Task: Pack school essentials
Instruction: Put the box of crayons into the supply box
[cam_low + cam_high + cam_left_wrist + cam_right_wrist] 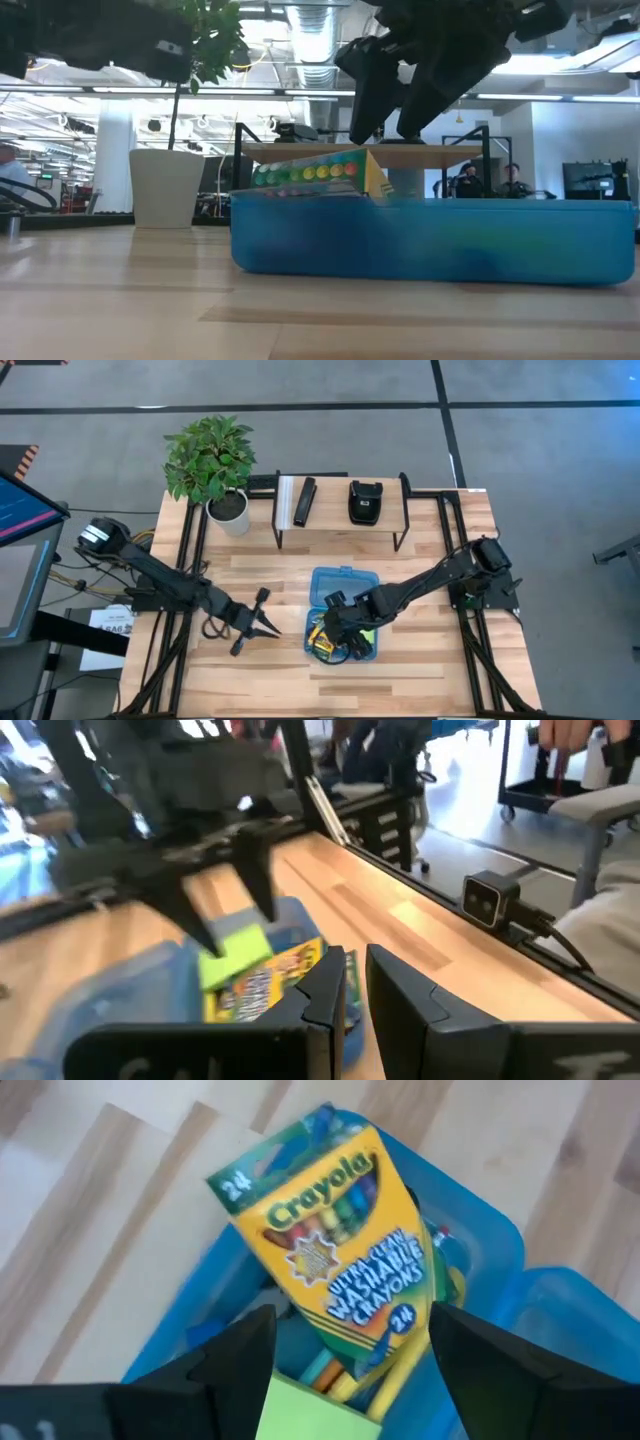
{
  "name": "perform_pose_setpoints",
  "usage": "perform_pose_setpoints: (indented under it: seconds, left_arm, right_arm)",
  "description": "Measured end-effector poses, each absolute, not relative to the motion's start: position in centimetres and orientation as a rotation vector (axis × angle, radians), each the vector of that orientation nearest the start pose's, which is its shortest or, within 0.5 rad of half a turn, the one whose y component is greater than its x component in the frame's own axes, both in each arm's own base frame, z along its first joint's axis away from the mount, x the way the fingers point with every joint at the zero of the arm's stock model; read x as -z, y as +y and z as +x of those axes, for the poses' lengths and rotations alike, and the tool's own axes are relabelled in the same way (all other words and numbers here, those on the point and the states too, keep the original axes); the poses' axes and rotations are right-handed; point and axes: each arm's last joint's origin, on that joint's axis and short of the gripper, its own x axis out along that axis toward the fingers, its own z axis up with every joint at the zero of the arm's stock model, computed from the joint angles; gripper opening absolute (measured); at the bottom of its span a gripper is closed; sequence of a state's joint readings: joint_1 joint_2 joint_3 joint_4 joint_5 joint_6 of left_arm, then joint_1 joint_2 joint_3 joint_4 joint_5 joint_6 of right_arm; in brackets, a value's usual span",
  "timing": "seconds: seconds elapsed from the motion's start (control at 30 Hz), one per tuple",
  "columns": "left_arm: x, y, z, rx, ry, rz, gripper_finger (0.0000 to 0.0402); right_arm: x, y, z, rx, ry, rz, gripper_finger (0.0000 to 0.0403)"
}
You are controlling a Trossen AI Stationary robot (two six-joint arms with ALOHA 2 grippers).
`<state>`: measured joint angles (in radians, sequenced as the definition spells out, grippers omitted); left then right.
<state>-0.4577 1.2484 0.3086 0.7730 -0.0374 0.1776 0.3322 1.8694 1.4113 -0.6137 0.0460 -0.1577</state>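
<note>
Right claw [345, 628] is hanging just over the blue box [345, 575] in the middle of the bench [420, 660], fingers spread wide w/ a lime-green sticky-note pad [318, 1410] sitting between them. Can't tell if the pads are actually touching it or not tbh. Crayon box [345, 1260] is lying tilted inside the blue box, on top of some pencils [400, 1370], one end poking up over the rim in the low view. Red scissors & eraser aren't something I can make out.

Left claw [262, 622] is moving over bare wood just left of the blue box, fingers nearly together, nothing in them.

Back of the bench there's a small shelf [340, 520] w/ a black stapler [365, 502] and a flat black bar [304, 502] on it, plus a potted plant [212, 460] at the back left corner.
</note>
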Motion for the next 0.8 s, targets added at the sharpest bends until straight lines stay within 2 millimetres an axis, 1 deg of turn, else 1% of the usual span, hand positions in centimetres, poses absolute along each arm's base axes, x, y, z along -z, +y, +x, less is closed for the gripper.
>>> perform_pose_setpoints:
  seconds: [0.13, 0.23, 0.37, 0.5, 0.57, 0.7, 0.8]
  left_arm:
    - [-16.7, -11.9, 22.8, 0.467, 0.193, 0.219, 0.0034]
    - [-16.4, -13.7, 24.9, 0.491, 0.204, 0.240, 0.0034]
    - [-15.6, -14.9, 26.9, 0.483, 0.249, 0.251, 0.0034]
    - [-14.6, -14.6, 28.0, 0.386, 0.347, 0.237, 0.0034]
    - [-14.2, -14.4, 28.2, 0.340, 0.381, 0.220, 0.0034]
    - [-13.8, -14.1, 28.4, 0.272, 0.427, 0.203, 0.0034]
    - [-13.5, -13.9, 28.3, 0.252, 0.463, 0.195, 0.0034]
  right_arm:
    - [-21.5, 11.9, 36.8, -0.270, 1.074, -0.330, 0.0286]
    - [-21.4, 11.7, 36.7, -0.238, 1.104, -0.310, 0.0286]
    - [-21.3, 12.4, 36.4, -0.251, 1.109, -0.311, 0.0286]
    - [-21.3, 13.4, 36.0, -0.262, 1.108, -0.307, 0.0286]
    - [-21.2, 13.4, 35.8, -0.241, 1.131, -0.274, 0.0286]
    - [-20.2, 12.4, 35.6, -0.176, 1.181, -0.203, 0.0282]
    - [-19.5, 11.4, 35.5, -0.147, 1.208, -0.179, 0.0264]
